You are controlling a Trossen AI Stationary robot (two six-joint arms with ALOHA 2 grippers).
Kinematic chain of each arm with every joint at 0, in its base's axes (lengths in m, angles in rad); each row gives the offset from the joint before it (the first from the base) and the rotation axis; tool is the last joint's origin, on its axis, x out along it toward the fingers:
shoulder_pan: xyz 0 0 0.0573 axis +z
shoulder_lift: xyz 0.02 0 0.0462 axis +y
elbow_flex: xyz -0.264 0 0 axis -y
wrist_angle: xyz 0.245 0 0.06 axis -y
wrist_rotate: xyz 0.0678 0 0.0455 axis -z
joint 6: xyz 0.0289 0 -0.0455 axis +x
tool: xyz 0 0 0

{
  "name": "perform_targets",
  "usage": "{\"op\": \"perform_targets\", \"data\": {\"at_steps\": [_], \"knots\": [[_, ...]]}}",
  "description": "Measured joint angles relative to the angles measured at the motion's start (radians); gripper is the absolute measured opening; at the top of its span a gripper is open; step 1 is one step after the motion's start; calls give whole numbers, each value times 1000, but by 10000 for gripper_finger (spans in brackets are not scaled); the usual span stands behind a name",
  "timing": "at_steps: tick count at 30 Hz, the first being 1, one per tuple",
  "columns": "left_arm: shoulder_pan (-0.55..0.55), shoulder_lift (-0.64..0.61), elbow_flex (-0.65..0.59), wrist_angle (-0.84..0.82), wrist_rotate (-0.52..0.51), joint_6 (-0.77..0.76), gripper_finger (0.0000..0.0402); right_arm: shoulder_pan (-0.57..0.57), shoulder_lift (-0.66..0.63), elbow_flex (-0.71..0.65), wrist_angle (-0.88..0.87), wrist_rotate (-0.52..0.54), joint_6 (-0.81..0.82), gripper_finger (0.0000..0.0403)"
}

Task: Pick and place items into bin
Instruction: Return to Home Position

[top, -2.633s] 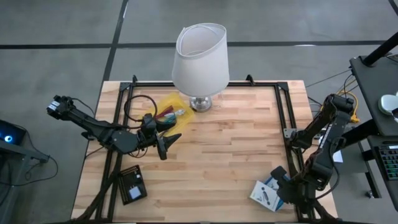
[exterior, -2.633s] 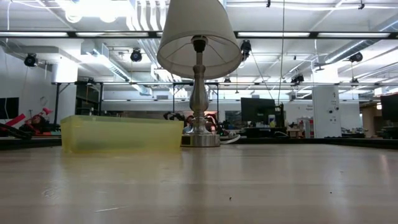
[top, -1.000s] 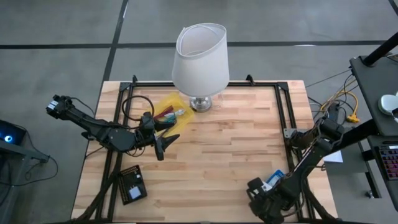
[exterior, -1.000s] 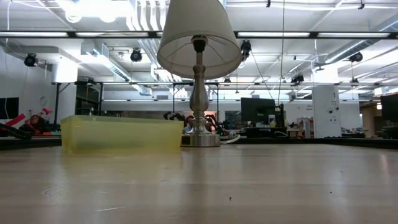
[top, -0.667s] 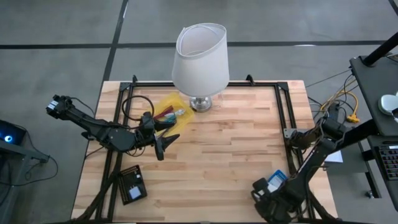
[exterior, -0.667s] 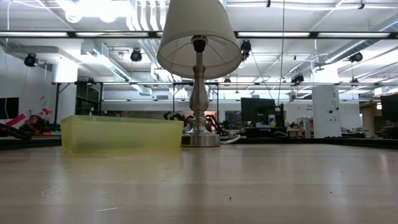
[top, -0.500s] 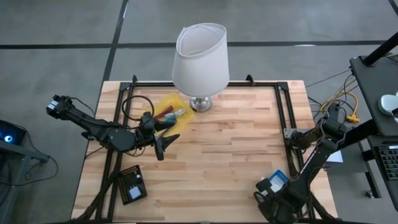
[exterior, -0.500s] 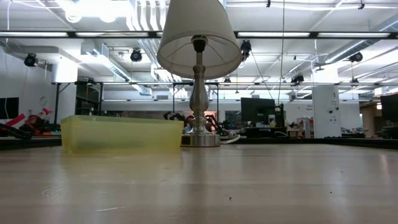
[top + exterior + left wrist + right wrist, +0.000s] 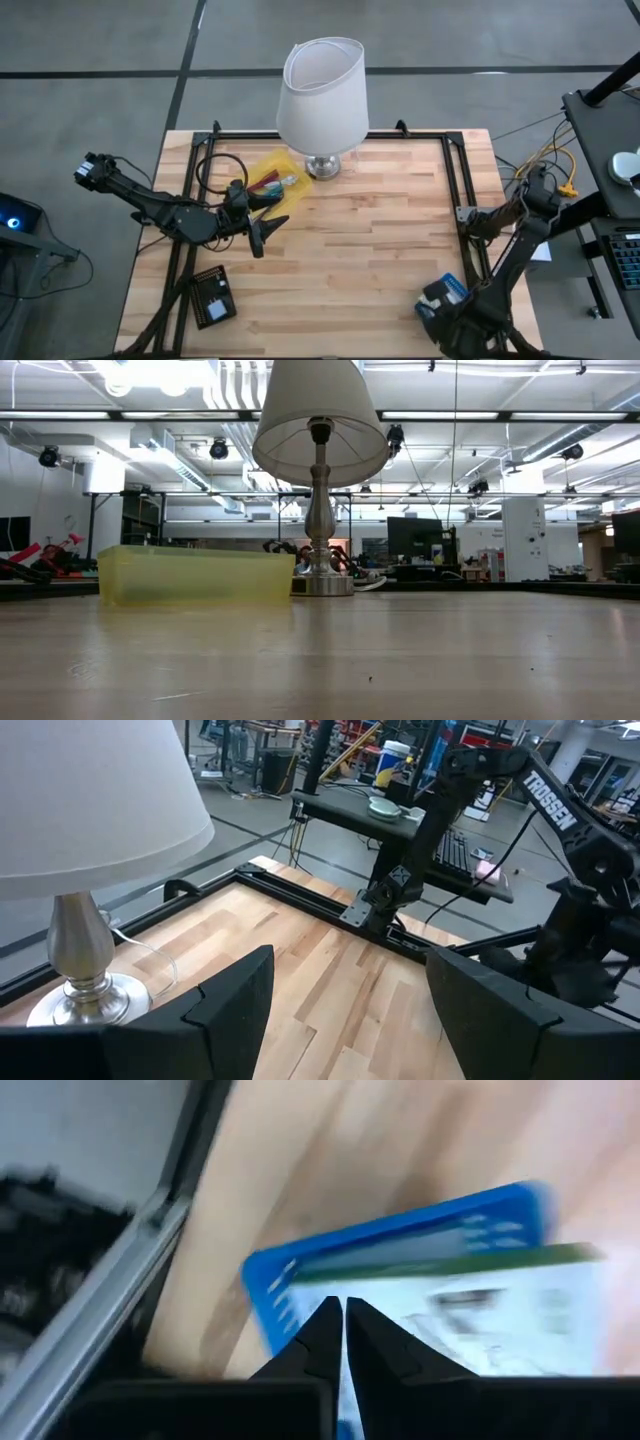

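The yellow see-through bin (image 9: 268, 182) (image 9: 195, 575) stands by the lamp's foot, with magenta and teal sticks lying in it. My left gripper (image 9: 268, 232) (image 9: 350, 1020) hovers open just on the near side of the bin, touching nothing. My right gripper (image 9: 440, 305) (image 9: 343, 1315) is at the table's near right corner, shut over a white card with a blue border (image 9: 446, 292) (image 9: 430, 1270). A dark box with a printed card (image 9: 213, 297) lies just inside the left rail. The cubes are not seen. My right gripper has its two shut fingers over the face of the blue-bordered white card. In the high view the card sits tilted under the fingers, at the table's near right corner.
The big white lamp (image 9: 322, 95) (image 9: 318, 470) stands at the table's far middle, close to the bin. Black rails (image 9: 455, 200) frame the table top. Bare wood (image 9: 370, 250) lies between the two arms. A side desk with a keyboard (image 9: 620, 250) stands to the right.
My right arm has moved a little, and its gripper has closed over the blue-bordered card. My left arm has kept still.
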Motion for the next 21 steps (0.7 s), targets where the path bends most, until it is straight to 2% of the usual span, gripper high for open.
{"op": "perform_targets", "data": {"at_steps": [4, 9, 12, 15, 17, 21], "knots": [[0, 0, 0, 1, 0, 0, 246, -1, -58, -17, 0, 186, 131, 8], [0, 0, 0, 1, -3, -1, 246, -35, -135, -72, 1, 399, 392, 8], [0, 0, 0, 1, -3, -1, 246, -56, -191, -116, 50, 521, 487, 8], [0, 0, 0, 2, -3, 0, 246, -79, -268, -176, 178, 641, 497, 8], [0, 0, 0, 2, -2, 0, 246, -102, -325, -226, 298, 682, 453, 8], [0, 0, 0, 2, -2, 0, 246, -169, -440, -351, 589, 657, 303, 8]]}}
